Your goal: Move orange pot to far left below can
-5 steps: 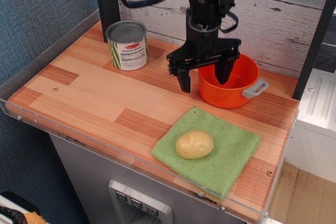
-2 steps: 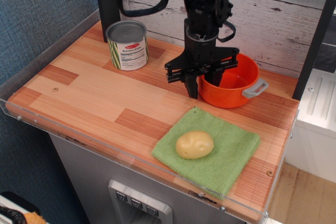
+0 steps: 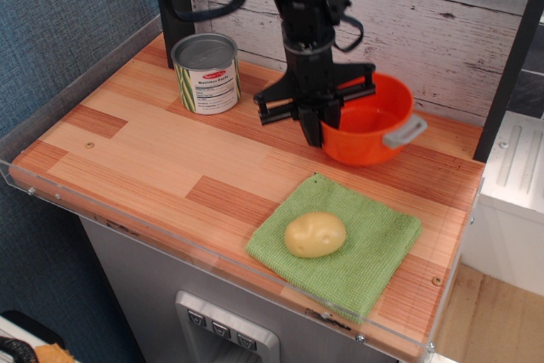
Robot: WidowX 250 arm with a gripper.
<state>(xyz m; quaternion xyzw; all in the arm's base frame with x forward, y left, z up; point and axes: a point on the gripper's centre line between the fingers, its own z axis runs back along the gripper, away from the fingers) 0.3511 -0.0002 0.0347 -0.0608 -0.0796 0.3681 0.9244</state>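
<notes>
Grasp made, carry barely begun, by the look of it. The gripper point(image 3: 318, 125) is closed down on the near-left rim of the orange pot point(image 3: 367, 129), fingers drawn close together with the wall pinched between them, one outside and, as far as can be told, one inside. The pot sits tilted, its right side and grey handle point(image 3: 403, 133) riding a little high, which suggests it is lifted or dragged at the gripped edge; whether its base is fully clear of the table point(image 3: 144, 155) cannot be told. Pot is at the back right of the wooden top, close to the plank wall, well apart from the can point(image 3: 206, 73), which stands upright at the back left. The target patch, the bare wood in front of the can toward the left edge, has nothing on it. Remaining: the whole traverse leftward, then set down and release. A green cloth point(image 3: 374, 248) with a potato point(image 3: 314, 235) on it lies at front right, off the likely path. The pot: small, round, bright orange, glossy plastic, open-topped, seemingly empty; only the right handle shows, the other hidden behind the arm. One-sided rim hold looks prone to swing
</notes>
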